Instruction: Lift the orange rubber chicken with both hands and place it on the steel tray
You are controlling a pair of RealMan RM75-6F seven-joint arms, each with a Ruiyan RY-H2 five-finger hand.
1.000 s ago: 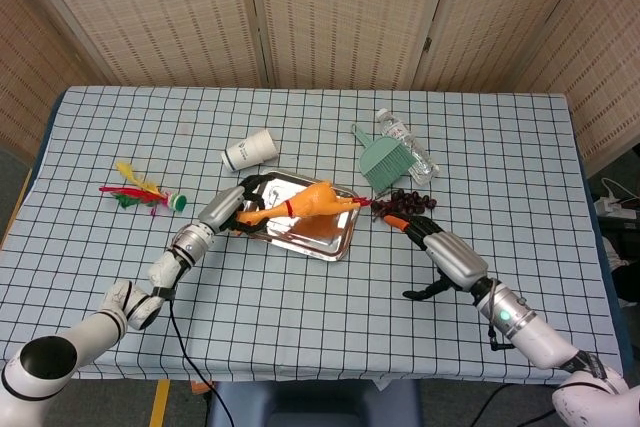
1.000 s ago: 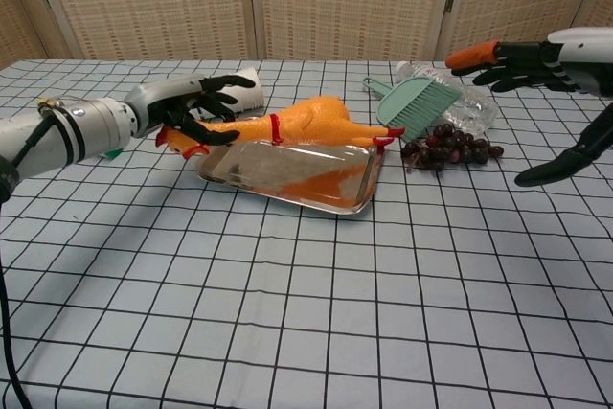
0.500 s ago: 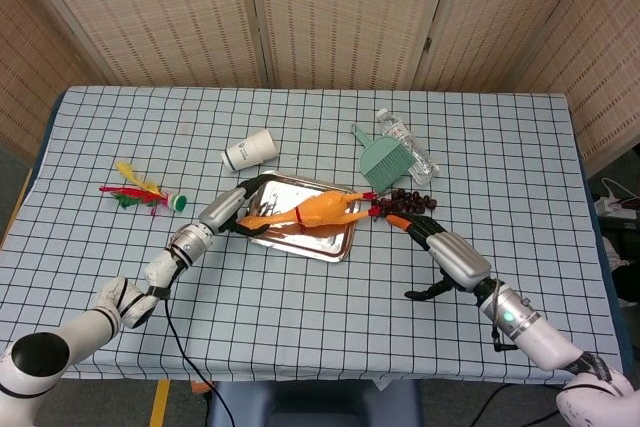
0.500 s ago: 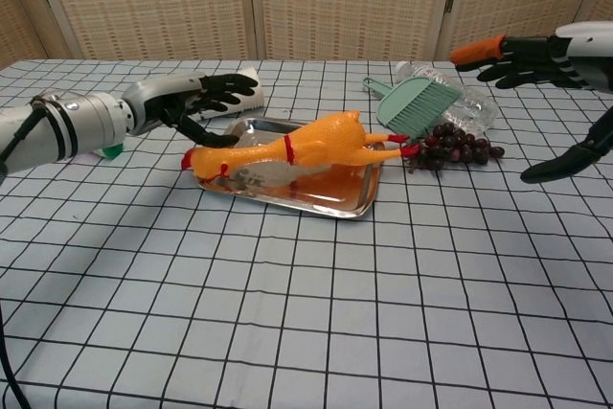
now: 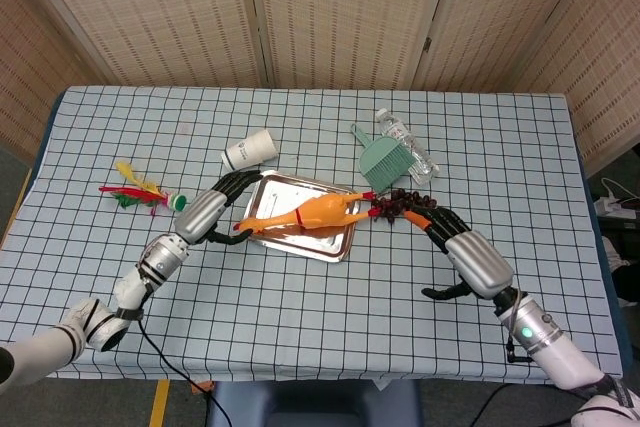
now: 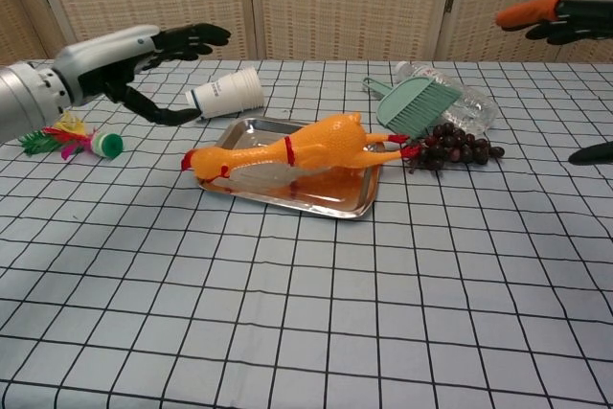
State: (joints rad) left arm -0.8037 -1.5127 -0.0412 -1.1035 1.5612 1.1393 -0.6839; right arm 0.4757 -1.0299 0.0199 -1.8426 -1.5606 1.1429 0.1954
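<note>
The orange rubber chicken lies lengthwise on the steel tray, its red-combed head over the tray's left end and its feet past the right end. My left hand hangs open above the table, left of the tray and clear of the chicken. My right hand is open too, raised to the right of the tray, with an orange-tipped finger showing. Neither hand touches the chicken.
A white paper cup lies on its side behind the tray. A teal brush, a plastic bottle and dark grapes sit to the right. A feathered toy lies far left.
The left hand let go of the chicken's neck and rose away to the left. The chicken settled onto the tray. The right hand drew back to the right and upward.
</note>
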